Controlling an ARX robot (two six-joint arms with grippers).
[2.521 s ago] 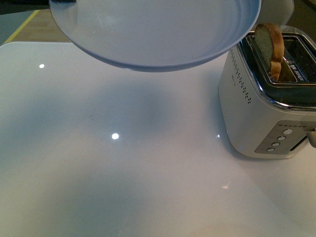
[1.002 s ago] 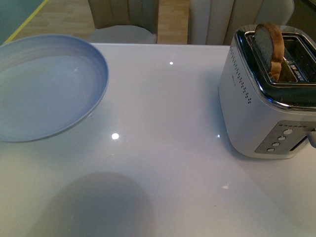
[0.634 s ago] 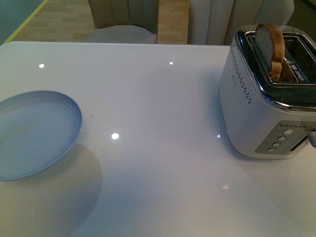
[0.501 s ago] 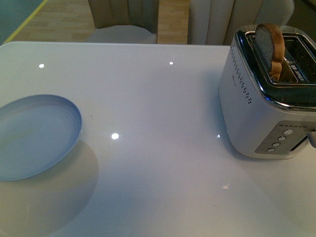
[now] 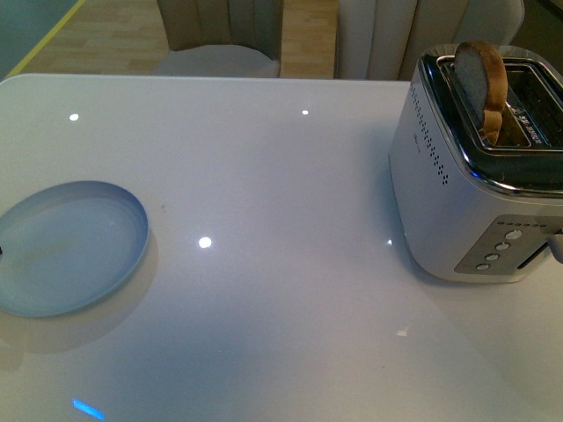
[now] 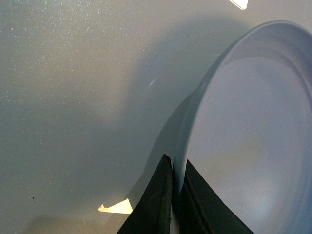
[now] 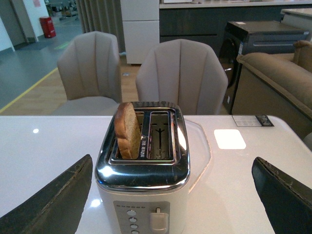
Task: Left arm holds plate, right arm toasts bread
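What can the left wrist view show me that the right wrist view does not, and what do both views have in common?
Only the left wrist view shows the plate, its rim pinched between the left gripper fingers.

Only the right wrist view shows the toaster with the bread standing in one slot, the chairs behind, and the open right gripper fingers.

Both show the white table.

Furniture showroom: upholstered chairs (image 7: 180, 73), sofa (image 7: 278, 73), open hall beyond.

Plate (image 5: 70, 251) low; bread (image 5: 479, 83) upright.
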